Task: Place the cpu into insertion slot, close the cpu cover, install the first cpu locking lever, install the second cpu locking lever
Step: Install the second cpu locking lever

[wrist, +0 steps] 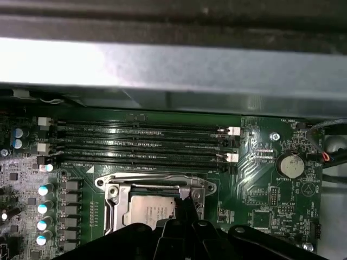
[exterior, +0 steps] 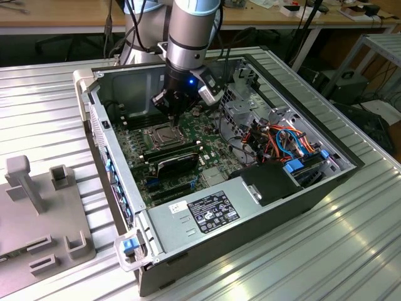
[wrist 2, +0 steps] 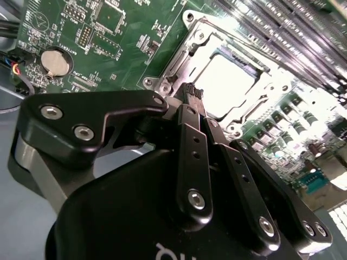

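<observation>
- On the exterior view's left, a grey fixture plate [exterior: 44, 219] with upright blocks lies on my ribbed metal desk [exterior: 301, 251], just beside the open computer case [exterior: 250, 207].
- Inside the case, the green motherboard [exterior: 178, 166] lies flat, with the insertion slot [exterior: 161, 133] toward the far left part of it.
- The cpu [wrist 2: 230, 84] already sits in the insertion slot, its pale metal top showing through the cover's central hole in both wrist views.
- The cpu cover [wrist: 157, 187] lies closed down flat over the chip, its silvery frame around the chip's edges.
- My arm [exterior: 194, 31] comes down from the far side, and the claw [exterior: 174, 113] hangs just above the socket's right edge.
- In the second wrist view the claw's black fingers [wrist 2: 190, 146] are drawn narrow, tips pressed together at the corner of the cover frame; I cannot tell whether they pinch a lever there.
- Long memory slots [wrist: 141, 143] run just beyond the socket, with a round coin battery [wrist: 293, 165] to their side.
- On the exterior view's right, orange and blue cables [exterior: 294, 141] are bundled in the case, and a labelled power supply [exterior: 213, 210] occupies the near side.
</observation>
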Robot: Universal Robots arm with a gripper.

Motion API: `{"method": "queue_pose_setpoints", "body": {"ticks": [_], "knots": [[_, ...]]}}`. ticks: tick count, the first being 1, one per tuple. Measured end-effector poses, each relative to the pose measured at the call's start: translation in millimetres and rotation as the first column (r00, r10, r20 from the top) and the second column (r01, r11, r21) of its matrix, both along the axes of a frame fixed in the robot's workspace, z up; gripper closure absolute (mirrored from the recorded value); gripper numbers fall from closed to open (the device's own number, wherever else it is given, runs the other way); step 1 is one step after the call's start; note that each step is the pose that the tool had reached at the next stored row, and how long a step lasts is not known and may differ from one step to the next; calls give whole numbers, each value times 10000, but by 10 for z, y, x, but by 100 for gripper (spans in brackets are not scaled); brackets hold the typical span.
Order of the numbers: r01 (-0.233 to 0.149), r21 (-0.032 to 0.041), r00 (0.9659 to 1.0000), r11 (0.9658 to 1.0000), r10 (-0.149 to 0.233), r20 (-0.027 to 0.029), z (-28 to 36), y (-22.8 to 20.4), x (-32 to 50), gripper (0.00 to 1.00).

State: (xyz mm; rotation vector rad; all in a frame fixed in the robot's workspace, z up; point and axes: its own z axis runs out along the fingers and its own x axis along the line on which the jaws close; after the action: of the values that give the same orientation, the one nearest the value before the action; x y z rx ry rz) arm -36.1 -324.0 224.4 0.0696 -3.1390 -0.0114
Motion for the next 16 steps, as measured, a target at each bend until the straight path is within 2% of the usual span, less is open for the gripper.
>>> {"method": "queue_pose_setpoints", "body": {"ticks": [3, 5, 9, 13, 16], "knots": [[0, -14, 10000, 10000, 0, 0, 50, -22, 0, 89], [0, -20, 10000, 10000, 0, 1, 63, -39, 0, 89], [0, -80, 10000, 10000, 0, 1, 80, -92, 0, 89], [1, -126, 10000, 9999, -1, 1, 87, -173, 0, 89], [-1, -179, 10000, 9998, 1, 1, 103, -272, 0, 89]]}}
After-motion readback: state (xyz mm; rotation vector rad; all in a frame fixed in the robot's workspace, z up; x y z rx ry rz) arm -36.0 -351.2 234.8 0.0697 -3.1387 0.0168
